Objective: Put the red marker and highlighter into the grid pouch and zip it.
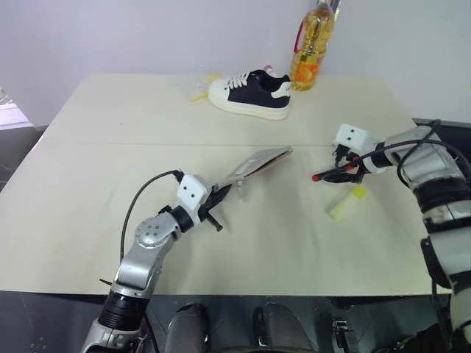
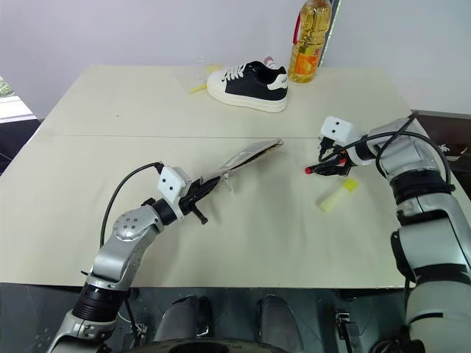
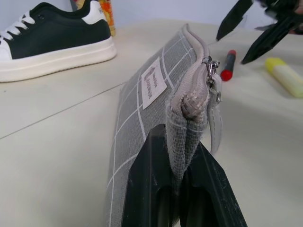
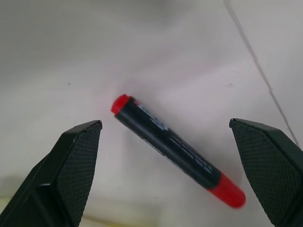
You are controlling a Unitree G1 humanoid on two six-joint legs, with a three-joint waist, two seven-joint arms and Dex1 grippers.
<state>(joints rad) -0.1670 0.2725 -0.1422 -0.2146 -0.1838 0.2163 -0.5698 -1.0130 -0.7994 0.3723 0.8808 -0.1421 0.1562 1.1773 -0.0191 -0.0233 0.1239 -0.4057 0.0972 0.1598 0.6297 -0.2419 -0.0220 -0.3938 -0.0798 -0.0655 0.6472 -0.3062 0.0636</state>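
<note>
Red marker (image 4: 176,151) lies flat on the table (image 1: 88,191), between the spread fingers of the right gripper (image 4: 170,137), touching neither. Jaws wide open, one finger on each side, marker diagonal across the gap. Body looks black with red at both ends; there is a strip of small print on the barrel, too fine to read.

Highlighter (image 1: 346,203) lies on the table just beside the right gripper on the near side, outside the jaws, apart from the marker.

Grid pouch (image 3: 156,104) is clamped at one end in the left gripper (image 3: 182,189), jaws closed on the fabric right at the zipper's end, and held off the table on edge. Zipper pull tab (image 3: 215,116) hangs just past the fingertips. White label (image 3: 152,81) on the side carries two lines of print, not legible. Pouch's far end is cut off behind its own body in the wrist view; can't tell how far the zip is open.

Background: black-and-white sneaker (image 1: 250,93), oil bottle (image 1: 313,48) with an unreadable label, top cut off.
</note>
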